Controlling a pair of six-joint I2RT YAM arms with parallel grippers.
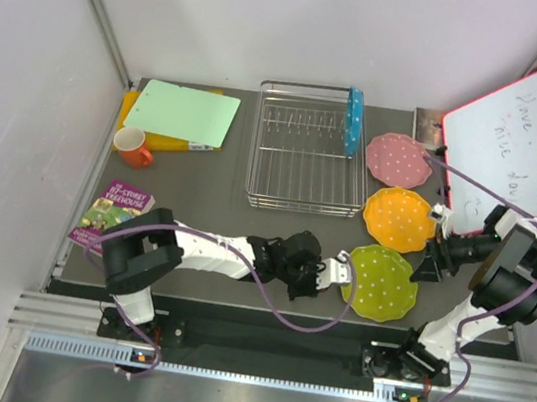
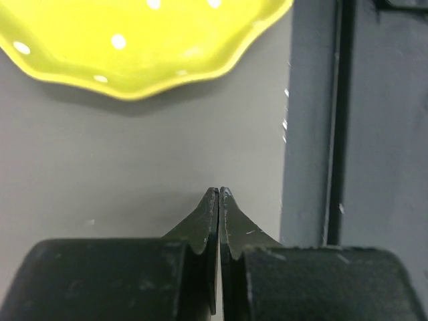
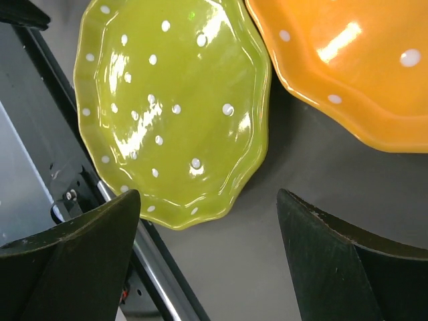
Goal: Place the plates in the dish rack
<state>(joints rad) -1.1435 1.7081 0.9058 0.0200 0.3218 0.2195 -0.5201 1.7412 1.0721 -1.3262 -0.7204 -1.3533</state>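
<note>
Yellow-green plate [image 2: 144, 47] just ahead of closed left pincer [image 2: 219, 194]; not touching

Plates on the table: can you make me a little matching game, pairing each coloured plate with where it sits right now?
Things:
1. blue plate
2. pink plate
3. orange plate
4. green plate

Places:
A. flat, nearest the front edge of the table
B. standing on edge in the dish rack
C. flat, middle of the row of three
D. flat, farthest back, beside the whiteboard

Pairs: 1-B, 2-D, 3-C, 4-A
</note>
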